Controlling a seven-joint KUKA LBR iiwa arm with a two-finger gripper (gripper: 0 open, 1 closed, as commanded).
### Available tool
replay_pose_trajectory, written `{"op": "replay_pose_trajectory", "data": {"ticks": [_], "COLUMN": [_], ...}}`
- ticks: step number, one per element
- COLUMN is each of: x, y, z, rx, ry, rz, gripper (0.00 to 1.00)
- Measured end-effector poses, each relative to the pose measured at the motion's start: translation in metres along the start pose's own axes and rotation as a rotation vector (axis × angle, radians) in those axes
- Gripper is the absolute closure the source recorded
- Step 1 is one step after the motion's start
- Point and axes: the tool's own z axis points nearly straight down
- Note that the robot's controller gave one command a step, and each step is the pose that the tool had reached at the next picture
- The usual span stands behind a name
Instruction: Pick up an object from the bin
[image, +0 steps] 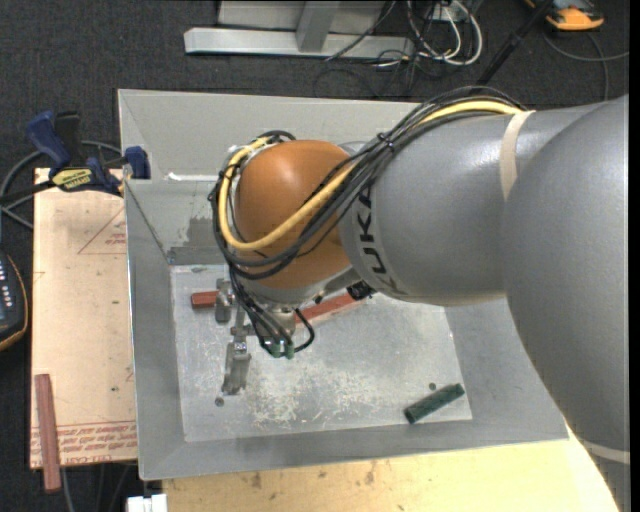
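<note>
Though the opening and hold of the gripper cannot be told, the thin reddish-brown stick beside it looks light, stiff; pinch across its width

dark green bar: short, straight, lies flat on the floor of the bin near the front right corner, slanted with its right end higher in view, well apart from the rest. reddish-brown strip: lies flat at the left of the floor, roughly level, right end hidden. second reddish-brown length: mid floor, slanted, partly hidden. cannot tell if these two are one piece.
</note>
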Motion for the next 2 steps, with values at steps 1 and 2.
{"op": "replay_pose_trajectory", "data": {"ticks": [1, 2], "x": [-0.108, -0.106], "y": [-0.055, -0.073], "z": [0.112, 0.078], "rx": [0.001, -0.001], "ry": [-0.008, -0.012], "rz": [-0.219, -0.143], "gripper": [0.0, 0.0]}}
